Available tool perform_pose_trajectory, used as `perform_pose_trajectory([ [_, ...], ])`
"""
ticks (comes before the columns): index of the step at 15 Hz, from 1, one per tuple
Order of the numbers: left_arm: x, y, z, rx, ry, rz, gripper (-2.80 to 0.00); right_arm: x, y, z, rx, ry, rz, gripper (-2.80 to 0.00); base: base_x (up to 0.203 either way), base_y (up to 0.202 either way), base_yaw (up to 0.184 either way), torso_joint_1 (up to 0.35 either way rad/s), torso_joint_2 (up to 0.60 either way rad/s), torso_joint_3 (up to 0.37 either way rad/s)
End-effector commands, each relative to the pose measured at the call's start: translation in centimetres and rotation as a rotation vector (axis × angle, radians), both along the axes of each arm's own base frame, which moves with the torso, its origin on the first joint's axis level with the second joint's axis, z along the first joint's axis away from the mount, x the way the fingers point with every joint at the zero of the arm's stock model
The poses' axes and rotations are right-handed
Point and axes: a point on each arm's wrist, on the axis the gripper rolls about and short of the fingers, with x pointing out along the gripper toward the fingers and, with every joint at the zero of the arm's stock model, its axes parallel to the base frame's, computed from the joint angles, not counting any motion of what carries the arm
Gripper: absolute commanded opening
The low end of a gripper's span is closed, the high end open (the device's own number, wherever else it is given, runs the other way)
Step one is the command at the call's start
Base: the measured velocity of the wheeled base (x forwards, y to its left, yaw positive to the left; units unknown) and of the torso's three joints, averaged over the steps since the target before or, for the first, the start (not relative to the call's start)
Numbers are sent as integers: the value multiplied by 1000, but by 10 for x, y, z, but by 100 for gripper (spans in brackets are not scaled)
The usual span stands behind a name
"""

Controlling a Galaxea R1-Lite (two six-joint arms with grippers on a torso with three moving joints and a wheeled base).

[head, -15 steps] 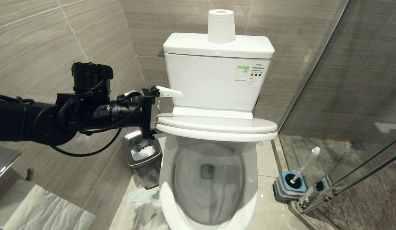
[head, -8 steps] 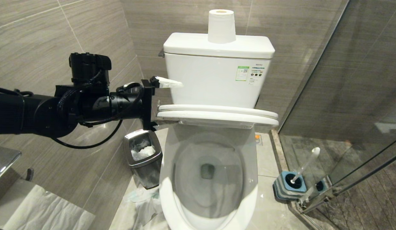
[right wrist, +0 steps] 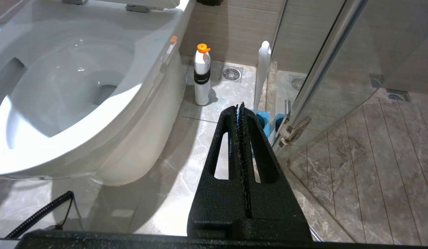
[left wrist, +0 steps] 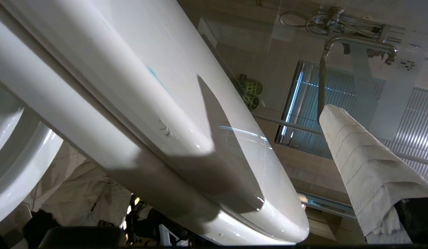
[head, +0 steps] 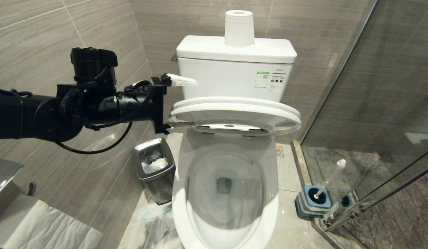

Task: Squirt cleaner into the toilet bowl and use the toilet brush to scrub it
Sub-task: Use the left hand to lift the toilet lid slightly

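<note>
The white toilet bowl (head: 179, 211) holds clear water; the cleaner stands on the floor beside it. Its seat and lid (head: 234, 110) hang half raised together. My left gripper (head: 170, 105) is open at their left edge: the cloth-wrapped upper finger (head: 181, 80) stands above them and the lower finger sits under the seat's rim. In the left wrist view the lid's top and the edges of lid and seat fill the frame beside the wrapped finger (left wrist: 365, 166). The toilet brush (head: 330, 180) stands in its blue holder (head: 315, 201) by the glass. My right gripper (right wrist: 240, 107) hangs shut and empty over the floor, right of the bowl (right wrist: 30, 152).
The white cleaner bottle with an orange cap (right wrist: 201, 77) stands on the floor beside the bowl. A steel waste bin (head: 153, 166) sits left of the toilet, with tissue (head: 155, 221) on the floor. A paper roll (head: 239, 27) tops the tank. A glass shower door (head: 372, 103) closes the right.
The seat and lid have swung up from partly raised over the bowl to half raised, and my left gripper has risen with their edge. The bowl's whole opening now shows.
</note>
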Motion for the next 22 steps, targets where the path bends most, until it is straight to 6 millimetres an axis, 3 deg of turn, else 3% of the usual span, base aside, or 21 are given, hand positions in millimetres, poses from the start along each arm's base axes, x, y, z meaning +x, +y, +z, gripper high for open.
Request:
perform_pose_trajectory([
  [1, 1, 0, 3, -9, -3, -4, 0, 0, 0, 0, 0, 2, 0, -280, 0, 0, 0, 0, 0, 0],
  [7, 10, -2, 6, -17, -24, -3, 0, 0, 0, 0, 0, 2, 0, -280, 0, 0, 0, 0, 0, 0],
  [11, 16, -5, 25, -69, -21, 2, 0, 0, 0, -1, 0, 3, 0, -280, 0, 0, 0, 0, 0, 0],
  [22, 13, -4, 47, -78, -30, -1, 0, 0, 0, 0, 0, 2, 0, -280, 0, 0, 0, 0, 0, 0],
])
